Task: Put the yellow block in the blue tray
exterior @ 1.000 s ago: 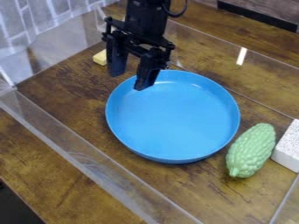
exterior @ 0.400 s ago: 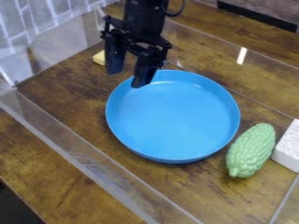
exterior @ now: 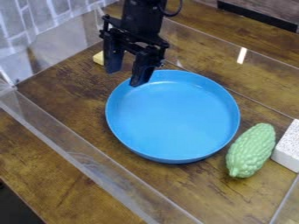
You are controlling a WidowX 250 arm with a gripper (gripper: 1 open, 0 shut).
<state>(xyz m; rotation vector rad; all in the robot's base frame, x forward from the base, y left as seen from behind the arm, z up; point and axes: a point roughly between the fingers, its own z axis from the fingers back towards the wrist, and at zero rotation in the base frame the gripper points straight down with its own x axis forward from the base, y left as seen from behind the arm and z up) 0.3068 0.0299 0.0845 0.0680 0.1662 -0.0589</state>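
The yellow block (exterior: 100,57) lies on the wooden table at the back left, only its left end showing past my gripper's fingers. The blue tray (exterior: 176,118), round and shallow with nothing in it, fills the middle of the table. My black gripper (exterior: 128,74) points straight down over the tray's back-left rim, just right of the block. It is open, with nothing between its fingers. One finger (exterior: 114,59) hangs in front of the block, and the other reaches over the tray's edge.
A bumpy green oval thing (exterior: 251,150) lies against the tray's right side. A white spongy block (exterior: 288,145) sits beyond it at the right edge. A clear plastic wall (exterior: 82,144) runs along the table's front-left edge.
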